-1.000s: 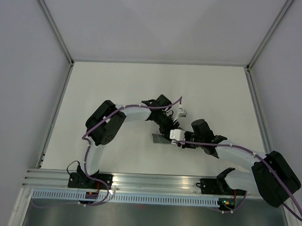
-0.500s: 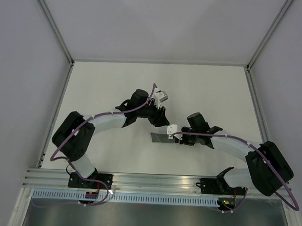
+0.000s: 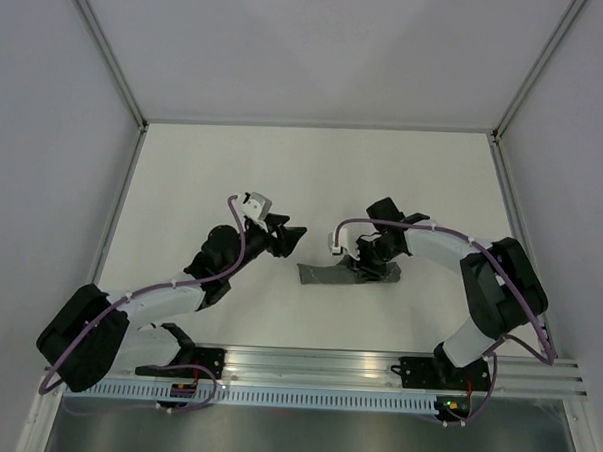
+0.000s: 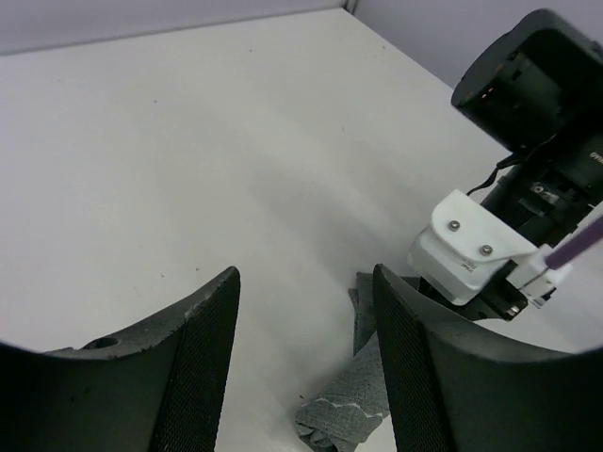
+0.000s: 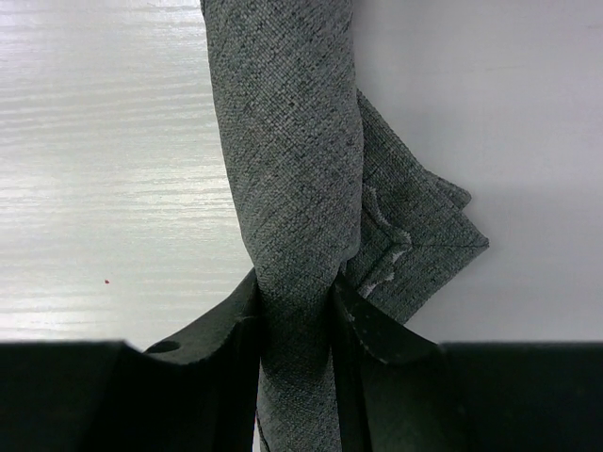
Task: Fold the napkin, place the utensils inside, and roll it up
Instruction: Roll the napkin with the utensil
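Note:
The dark grey napkin (image 3: 329,275) lies rolled into a narrow bundle on the white table, just right of centre. My right gripper (image 3: 372,266) is shut on the roll's right part; the right wrist view shows the napkin (image 5: 292,169) pinched between both fingers (image 5: 226,330), with a folded corner sticking out to the right. My left gripper (image 3: 291,236) is open and empty, up and to the left of the roll. The left wrist view shows the roll's end (image 4: 344,414) below the open fingers (image 4: 203,367) and the right wrist beyond. The utensils are hidden.
Metal rails (image 3: 315,367) run along the table's near edge by the arm bases. Grey walls enclose the table at the back and both sides (image 3: 112,208).
My left arm has drawn back to the left, away from the roll, with its gripper open. My right gripper has barely moved and still holds the roll.

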`<control>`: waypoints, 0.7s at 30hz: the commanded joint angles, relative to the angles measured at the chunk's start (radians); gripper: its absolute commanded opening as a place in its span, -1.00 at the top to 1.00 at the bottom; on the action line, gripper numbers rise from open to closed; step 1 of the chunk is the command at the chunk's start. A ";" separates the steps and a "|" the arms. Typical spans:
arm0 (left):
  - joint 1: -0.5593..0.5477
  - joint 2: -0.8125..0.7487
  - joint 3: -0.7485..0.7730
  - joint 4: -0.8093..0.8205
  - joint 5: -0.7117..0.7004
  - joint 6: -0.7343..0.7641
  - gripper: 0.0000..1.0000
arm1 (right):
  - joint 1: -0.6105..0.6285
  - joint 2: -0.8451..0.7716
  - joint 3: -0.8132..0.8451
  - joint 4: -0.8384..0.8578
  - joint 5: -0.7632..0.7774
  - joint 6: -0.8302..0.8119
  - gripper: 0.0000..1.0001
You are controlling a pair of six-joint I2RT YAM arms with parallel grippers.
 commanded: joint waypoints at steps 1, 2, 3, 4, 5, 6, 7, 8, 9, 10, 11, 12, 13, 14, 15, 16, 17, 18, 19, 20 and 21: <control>-0.011 -0.077 -0.034 0.101 -0.081 0.017 -0.27 | -0.028 0.126 0.046 -0.195 -0.037 -0.059 0.47; -0.022 -0.091 -0.035 0.090 -0.081 0.031 -0.28 | -0.036 0.143 0.061 -0.210 -0.042 -0.065 0.47; -0.029 -0.112 -0.035 0.067 -0.077 0.047 -0.29 | -0.037 0.175 0.090 -0.224 -0.045 -0.073 0.47; -0.040 -0.122 -0.031 0.049 -0.080 0.092 -0.29 | -0.044 0.192 0.104 -0.253 -0.048 -0.076 0.47; -0.069 -0.129 -0.026 0.026 -0.084 0.116 -0.29 | -0.045 0.207 0.116 -0.264 -0.054 -0.079 0.47; -0.085 -0.139 -0.009 0.006 -0.083 0.142 -0.29 | -0.048 0.219 0.139 -0.270 -0.054 -0.080 0.47; -0.101 -0.140 -0.001 -0.040 -0.086 0.191 -0.29 | -0.051 0.244 0.150 -0.282 -0.055 -0.080 0.47; -0.126 -0.139 0.006 -0.057 -0.086 0.207 -0.29 | -0.053 0.255 0.170 -0.289 -0.059 -0.079 0.47; -0.138 -0.137 0.020 -0.069 -0.087 0.236 -0.28 | -0.054 0.278 0.182 -0.304 -0.060 -0.079 0.47; -0.154 -0.134 0.026 -0.094 -0.092 0.241 -0.29 | -0.056 0.289 0.193 -0.315 -0.062 -0.082 0.47; -0.184 -0.128 0.032 -0.108 -0.098 0.280 -0.28 | -0.057 0.301 0.219 -0.327 -0.066 -0.085 0.47; -0.204 -0.114 0.052 -0.130 -0.100 0.328 -0.29 | -0.062 0.324 0.233 -0.356 -0.074 -0.090 0.47; -0.245 -0.100 0.064 -0.170 -0.129 0.356 -0.29 | -0.065 0.336 0.247 -0.368 -0.075 -0.091 0.47; -0.269 -0.090 0.078 -0.195 -0.152 0.386 -0.28 | -0.068 0.348 0.271 -0.382 -0.078 -0.096 0.47; -0.290 -0.058 0.101 -0.212 -0.163 0.435 -0.28 | -0.071 0.368 0.282 -0.404 -0.080 -0.100 0.47; -0.321 -0.041 0.112 -0.224 -0.166 0.452 -0.29 | -0.074 0.376 0.293 -0.408 -0.082 -0.100 0.47; -0.332 -0.024 0.132 -0.249 -0.169 0.466 -0.29 | -0.076 0.384 0.306 -0.414 -0.080 -0.100 0.48; -0.350 0.020 0.143 -0.256 -0.167 0.485 -0.29 | -0.079 0.396 0.317 -0.421 -0.083 -0.100 0.48; -0.359 0.042 0.152 -0.264 -0.166 0.497 -0.29 | -0.080 0.401 0.317 -0.424 -0.083 -0.099 0.47; -0.368 0.070 0.163 -0.275 -0.164 0.511 -0.29 | -0.080 0.405 0.323 -0.425 -0.083 -0.099 0.47; -0.379 0.094 0.184 -0.283 -0.166 0.541 -0.30 | -0.082 0.411 0.326 -0.425 -0.083 -0.096 0.47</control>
